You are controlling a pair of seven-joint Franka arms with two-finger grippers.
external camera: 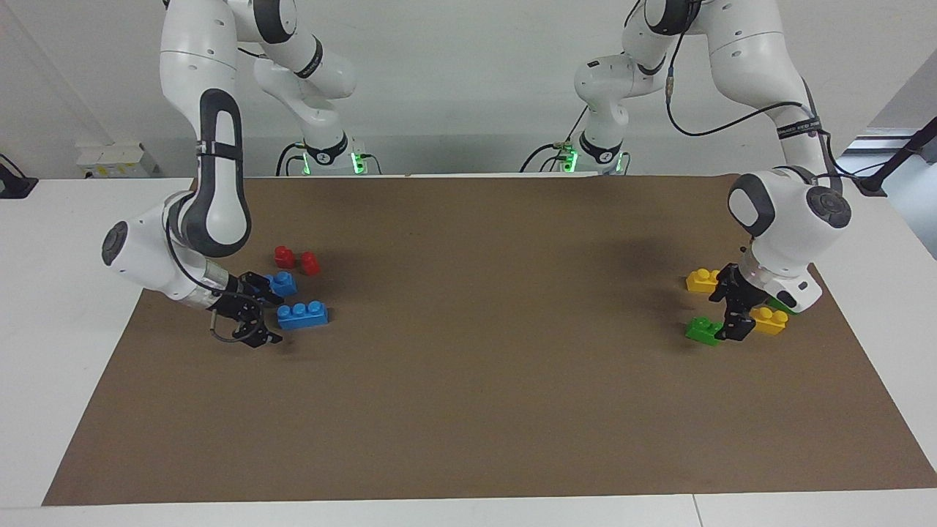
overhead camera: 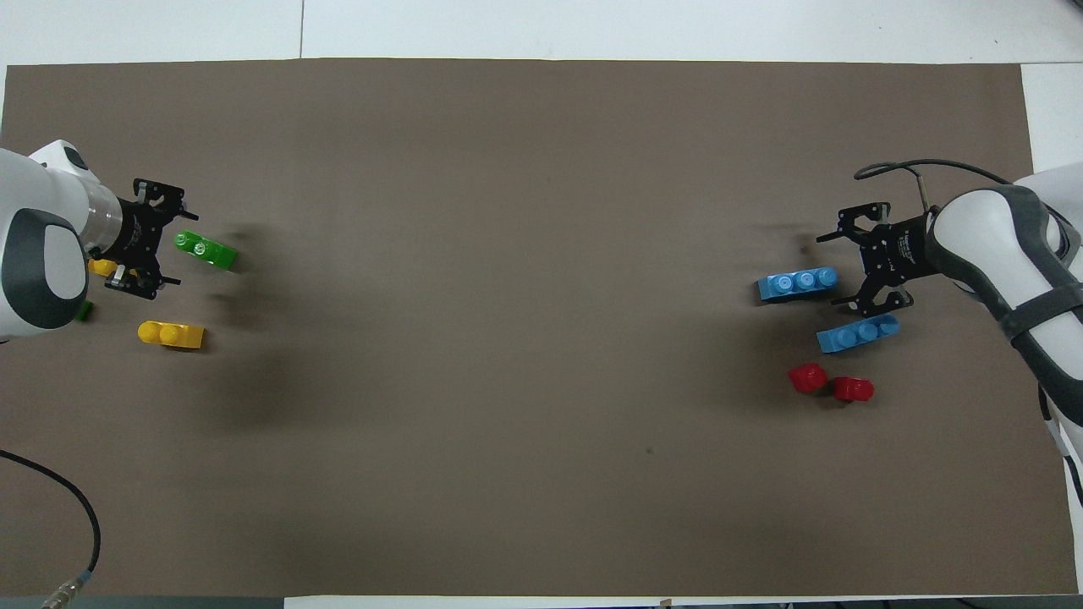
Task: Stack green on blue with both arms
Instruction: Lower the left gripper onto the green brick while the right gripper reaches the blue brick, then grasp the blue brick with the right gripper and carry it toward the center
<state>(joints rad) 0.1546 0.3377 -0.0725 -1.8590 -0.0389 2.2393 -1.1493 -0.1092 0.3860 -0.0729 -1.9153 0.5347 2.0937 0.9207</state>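
Both pincers are gaping wide with nothing in them. The left gripper (overhead camera: 176, 245) hangs at nine o'clock of the overhead view, around the near end of the green brick (overhead camera: 206, 250). The right gripper (overhead camera: 831, 269) is at three o'clock, by the blue brick (overhead camera: 798, 284), the one farther from the robots. To do it well, each arm probably wants its brick centred across the short sides and the tips fully down before squeezing, without nudging the yellow brick (external camera: 768, 320) or the second blue brick (overhead camera: 857, 333). The overhead shows the jaw spread, but only the facing view shows height: the left gripper's tips are still raised, just beside the green.
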